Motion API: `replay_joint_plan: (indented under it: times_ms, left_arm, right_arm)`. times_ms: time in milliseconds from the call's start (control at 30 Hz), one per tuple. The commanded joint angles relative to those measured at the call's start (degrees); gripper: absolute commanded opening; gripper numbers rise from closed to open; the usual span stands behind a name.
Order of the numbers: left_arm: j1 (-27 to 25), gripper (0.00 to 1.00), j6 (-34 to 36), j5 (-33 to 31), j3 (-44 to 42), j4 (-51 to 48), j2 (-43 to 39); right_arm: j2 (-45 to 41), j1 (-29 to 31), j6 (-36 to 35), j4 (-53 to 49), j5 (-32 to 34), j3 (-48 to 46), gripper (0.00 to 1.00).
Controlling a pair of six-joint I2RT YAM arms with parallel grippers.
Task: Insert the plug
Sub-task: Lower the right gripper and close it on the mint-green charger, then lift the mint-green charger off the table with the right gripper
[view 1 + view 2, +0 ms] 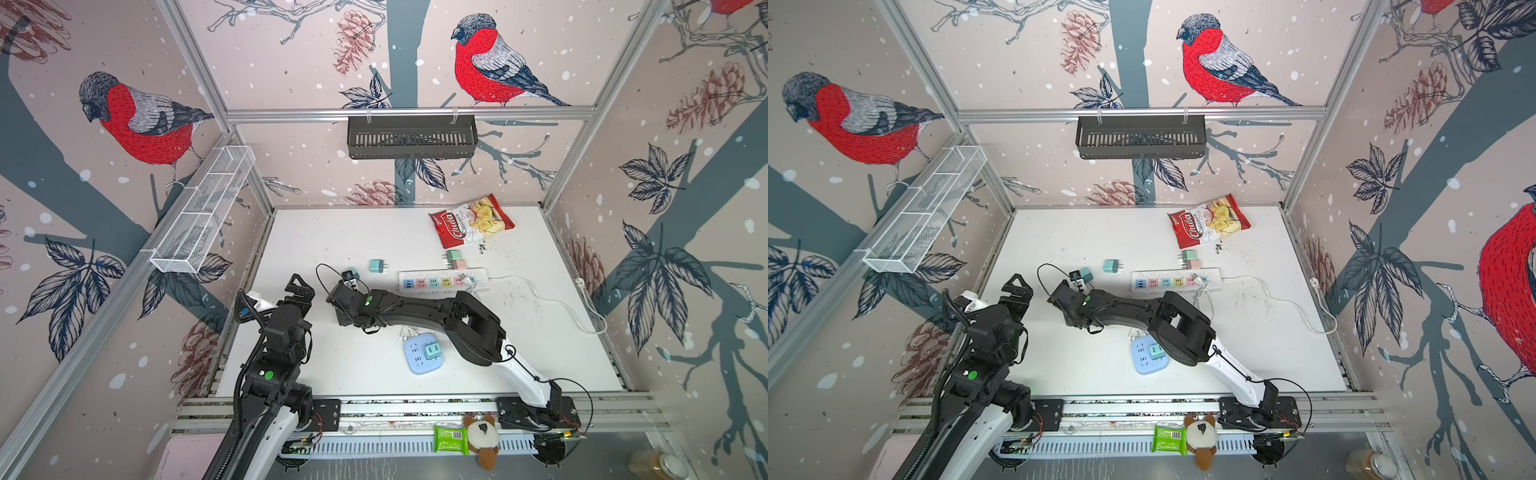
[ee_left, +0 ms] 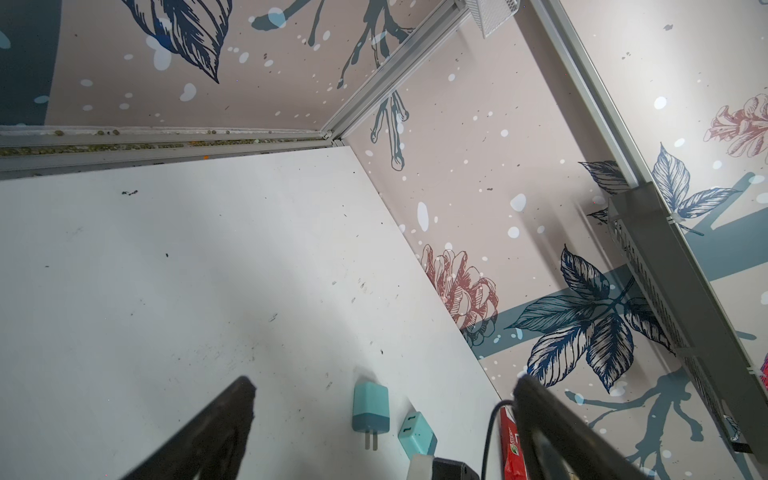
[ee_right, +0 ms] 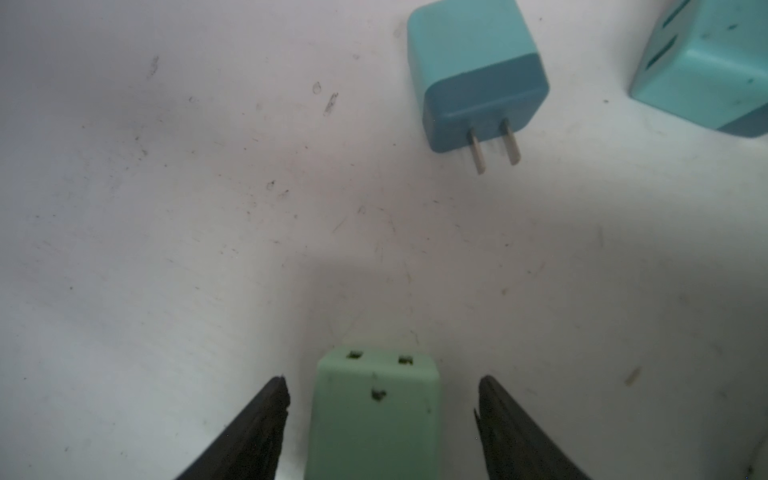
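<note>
A pale green plug (image 3: pixel 376 415) lies on the white table between the fingers of my right gripper (image 3: pixel 382 380). The gripper is open, with a gap showing on each side of the plug. In both top views this gripper (image 1: pixel 348 283) reaches across to the left-middle and hides the green plug. Beyond it lie a teal plug with two prongs (image 3: pixel 478 83) (image 1: pixel 377 265) and a teal cube plug (image 3: pixel 706 70) (image 1: pixel 352 273). The white power strip (image 1: pixel 442 279) lies to the right. My left gripper (image 1: pixel 300 291) (image 2: pixel 384 382) hangs open and empty at the left.
A blue square socket (image 1: pixel 415 353) with a teal plug (image 1: pixel 432 350) in it sits under the right arm. Green (image 1: pixel 454 254) and pink (image 1: pixel 460 264) plugs lie behind the strip. A chips bag (image 1: pixel 471 220) is at the back, and the strip's white cable (image 1: pixel 548 299) runs right.
</note>
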Motion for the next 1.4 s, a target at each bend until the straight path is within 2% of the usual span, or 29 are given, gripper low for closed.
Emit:
replay_joint_plan:
  times_ms: [0, 333, 433, 533, 700, 967, 1367]
  left_arm:
    - [0.2, 0.97, -0.9, -1.1, 0.0, -0.2, -0.1]
    - [0.2, 0.97, -1.0, -1.2, 0.0, -0.2, -0.1]
    - [0.2, 0.97, -1.0, -1.1, 0.0, -0.2, -0.1]
    - [0.2, 0.97, -1.1, -1.1, 0.1, -0.2, -0.1]
    - [0.2, 0.97, -0.9, -0.9, 0.0, -0.1, -0.1]
    - [0.2, 0.97, -0.4, -0.3, 0.0, 0.5, -0.1]
    - [0.2, 0.97, 3.7, 4.0, -1.5, 5.7, -1.3]
  right_arm:
    - [0.6, 0.2, -0.5, -2.8, -0.1, 1.2, 0.70]
    - [3.4, 0.2, -1.2, -6.2, -0.8, 5.4, 0.54]
    - [3.7, 0.2, -1.4, -6.8, -0.8, 6.0, 0.46]
    - [3.5, 0.2, -1.2, -7.4, -0.5, 5.9, 0.36]
    - [0.8, 0.8, -0.8, -7.0, 1.5, 3.7, 0.28]
    - [-9.5, 3.3, -0.8, -1.8, 6.7, -6.9, 0.23]
    - [-31.7, 5.8, 1.1, 6.7, 16.8, -29.7, 0.16]
